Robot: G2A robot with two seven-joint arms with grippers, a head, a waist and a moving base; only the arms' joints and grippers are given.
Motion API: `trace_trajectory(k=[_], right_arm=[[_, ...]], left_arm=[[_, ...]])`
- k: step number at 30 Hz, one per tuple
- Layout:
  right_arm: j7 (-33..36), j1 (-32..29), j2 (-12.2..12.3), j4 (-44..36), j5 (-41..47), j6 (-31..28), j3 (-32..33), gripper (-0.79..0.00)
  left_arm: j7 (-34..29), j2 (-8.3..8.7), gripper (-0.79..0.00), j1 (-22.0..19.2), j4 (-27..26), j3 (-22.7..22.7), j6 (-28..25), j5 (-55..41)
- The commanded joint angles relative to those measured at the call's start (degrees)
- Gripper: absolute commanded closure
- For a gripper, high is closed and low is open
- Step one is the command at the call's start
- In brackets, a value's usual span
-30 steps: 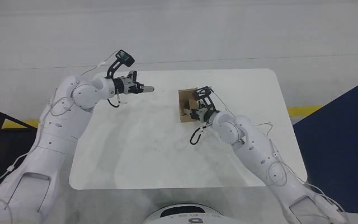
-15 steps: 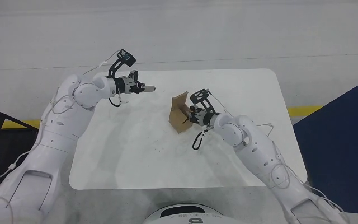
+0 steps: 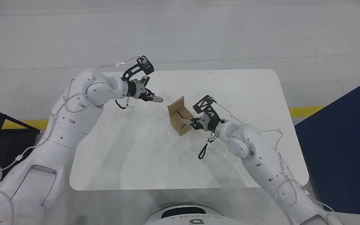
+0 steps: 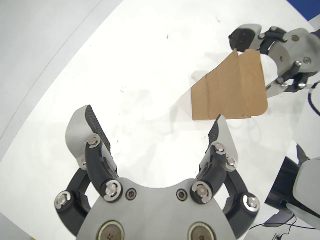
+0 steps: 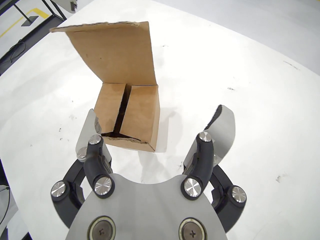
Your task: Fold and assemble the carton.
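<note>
- Surface point(image 3: 140, 157): white, rounded corners, faint scuffs.
- Right gripper point(image 5: 155, 109): low over the surface, on the near right of the carton point(image 5: 130, 111). Fingers spread wide, nothing clamped. One finger point(image 5: 85, 133) just beside the carton's near corner, contact not clear; the other out over bare surface.
- Carton point(image 3: 180, 115): brown cardboard, standing on the surface around its middle, between the two grippers. Two short flaps folded inward with a dark slit between them. Large lid flap point(image 5: 112, 51) raised and leaning away from the right gripper, ragged along its free edge.
- Left gripper point(image 4: 153, 116): beyond the carton toward the far left, above the surface. Fingers apart and empty. Pointed at the back of the raised lid flap, apart from it.
- Floor point(image 3: 225, 34): pale grey, past the surface's far edge.
</note>
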Motion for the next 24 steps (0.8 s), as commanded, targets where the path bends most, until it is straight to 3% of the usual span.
trace_trajectory(k=[1,9,13,15,24], right_arm=[[-2.7,-1.9,0.5,-0.4,-0.7,-3.6,1.6,-0.785],[-7.5,-5.8,1.7,-0.6,-7.8,-7.1,4.4,-0.785],[-4.8,-4.8,1.2,1.0,-12.0,0.0,2.8,-0.785],[-4.5,-3.5,0.8,2.0,-10.9,0.4,1.6,-0.785],[-4.7,-3.4,0.7,2.1,-10.6,0.4,1.4,-0.785]], left_arm=[[-0.9,-0.77,-0.785,-1.8,0.3,2.0,-0.6,0.7],[-2.4,-3.66,-0.785,-7.1,3.6,7.9,-2.5,0.8],[-3.2,-4.71,-0.785,-8.9,4.9,9.8,-5.0,0.0],[-4.0,-5.18,-0.785,-9.9,5.5,10.8,-6.7,-0.2],[-3.9,-5.36,-0.785,-11.0,6.9,10.4,-5.8,-0.4]])
